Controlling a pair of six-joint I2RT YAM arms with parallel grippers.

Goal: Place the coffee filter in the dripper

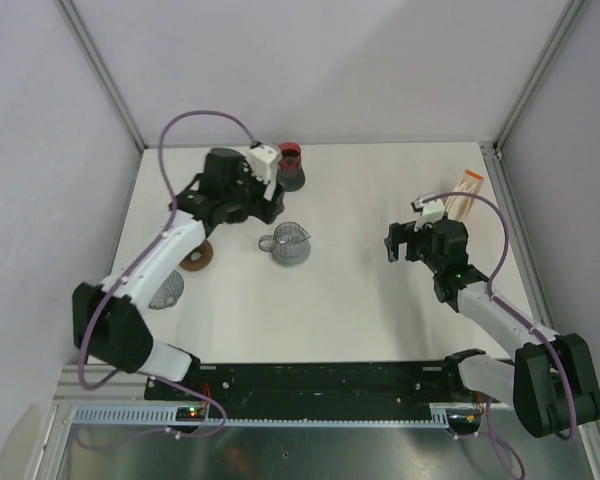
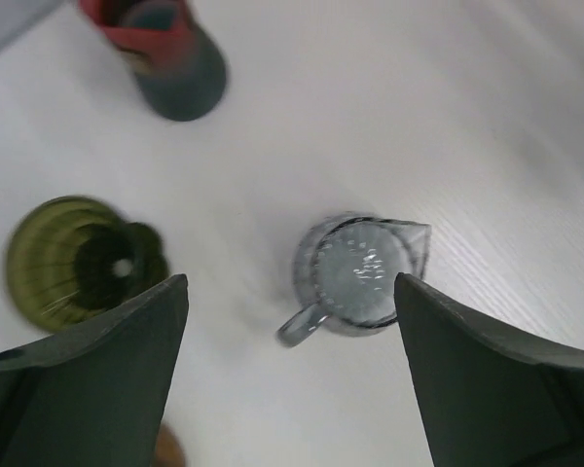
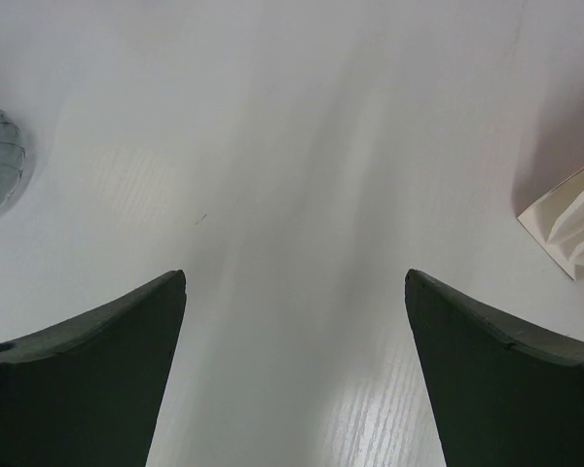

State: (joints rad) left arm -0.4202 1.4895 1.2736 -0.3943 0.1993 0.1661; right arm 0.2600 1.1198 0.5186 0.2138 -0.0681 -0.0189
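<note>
Left wrist view: left pincer [image 2: 290, 284] spread above the glass pitcher [image 2: 358, 270], olive dripper [image 2: 73, 261] beside it. Right pincer [image 3: 294, 277] gapes empty; coffee filter [image 3: 574, 229] lies on the counter [image 3: 302, 117], well apart from the pitcher.

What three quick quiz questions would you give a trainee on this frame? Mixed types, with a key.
1. Fill in: the coffee filters lie on the ___ arm's side of the scene.
2. The left gripper is: A) open, with the glass pitcher showing between its fingers; B) shut on the pitcher's handle; C) out of every view.
3. True or false: the right gripper is gripping a filter.
Key: 1 right; 2 A; 3 false, it is open and empty, and the filters sit off to one side of it.
</note>
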